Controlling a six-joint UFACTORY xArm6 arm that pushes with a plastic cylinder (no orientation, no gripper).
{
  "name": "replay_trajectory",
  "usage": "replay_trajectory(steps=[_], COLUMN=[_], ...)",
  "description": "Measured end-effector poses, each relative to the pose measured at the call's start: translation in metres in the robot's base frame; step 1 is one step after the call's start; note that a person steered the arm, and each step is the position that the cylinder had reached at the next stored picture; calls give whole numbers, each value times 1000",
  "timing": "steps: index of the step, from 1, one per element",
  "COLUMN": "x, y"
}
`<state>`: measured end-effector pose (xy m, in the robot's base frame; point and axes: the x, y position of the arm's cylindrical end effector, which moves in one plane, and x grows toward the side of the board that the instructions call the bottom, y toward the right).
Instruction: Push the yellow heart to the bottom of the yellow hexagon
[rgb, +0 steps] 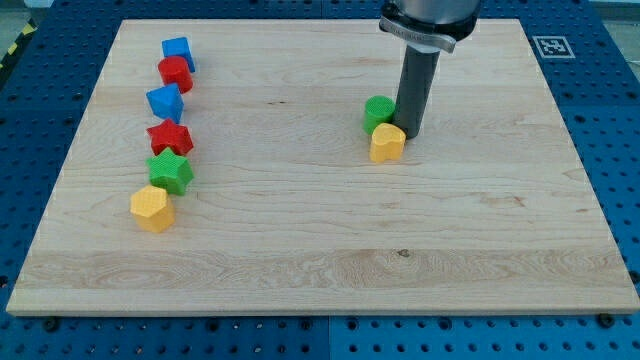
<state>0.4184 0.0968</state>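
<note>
The yellow heart (387, 143) lies right of the board's middle, touching a green round block (379, 112) just above it. My tip (411, 133) stands against the heart's upper right side, right of the green block. The yellow hexagon (152, 208) lies far off at the view's left, at the lower end of a column of blocks.
Above the hexagon runs a column: a green star (171, 172), a red star (170, 137), a blue block (165, 101), a red round block (175, 73) and a blue cube (178, 51). The wooden board (320, 250) rests on a blue perforated table.
</note>
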Motion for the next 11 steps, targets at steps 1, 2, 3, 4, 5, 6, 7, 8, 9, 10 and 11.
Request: replay_trajectory(steps=[1,2,3,4,5,6,7,8,9,10,11], x=[19,19,19,27,40,63,87,107,125,127,113], y=[-2,-16,-37,-54,-69,-82,-93,-99,-101,-105,-105])
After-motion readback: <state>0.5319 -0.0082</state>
